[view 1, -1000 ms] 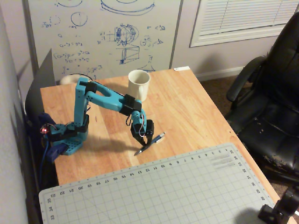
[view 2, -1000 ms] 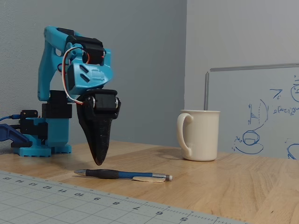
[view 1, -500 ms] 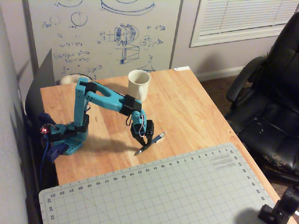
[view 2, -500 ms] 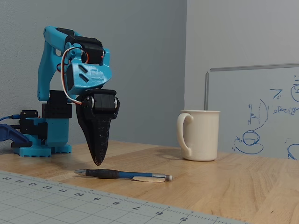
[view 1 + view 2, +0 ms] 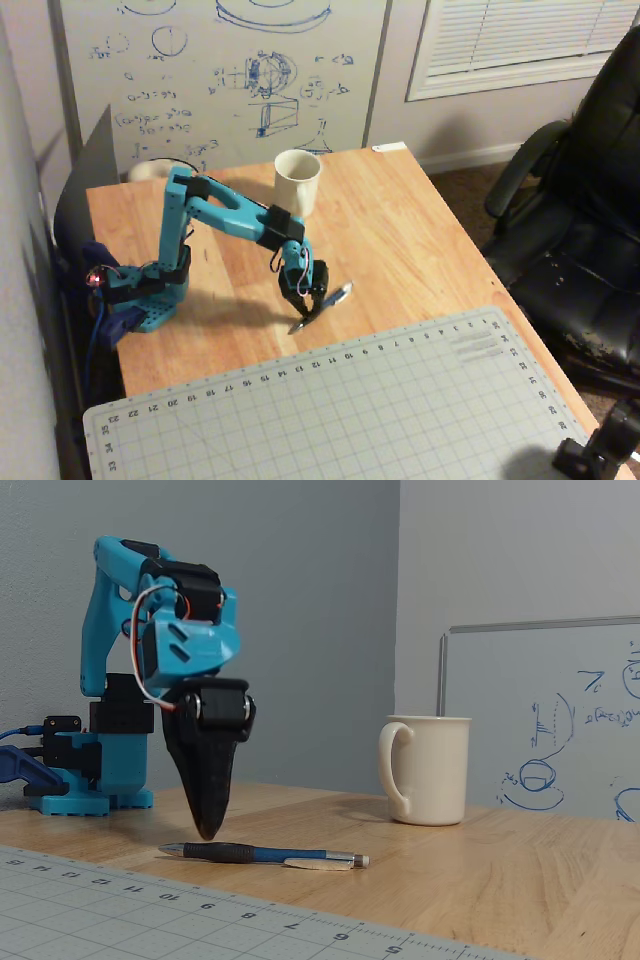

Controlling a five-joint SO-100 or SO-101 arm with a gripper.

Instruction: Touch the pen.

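Black gripper (image 5: 208, 830) points straight down, its tip touching or just above the pen (image 5: 262, 855) on the wooden table (image 5: 480, 880); jaws look closed, holding nothing.

Wooden bench (image 5: 420, 240) carrying a white mug (image 5: 297, 183), with pen (image 5: 322, 306), cutting mat (image 5: 380, 410) and arm base (image 5: 140, 300) nearer the camera than the mug.

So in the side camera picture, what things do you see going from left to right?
Blue arm base → end effector → pen → white mug → whiteboard.
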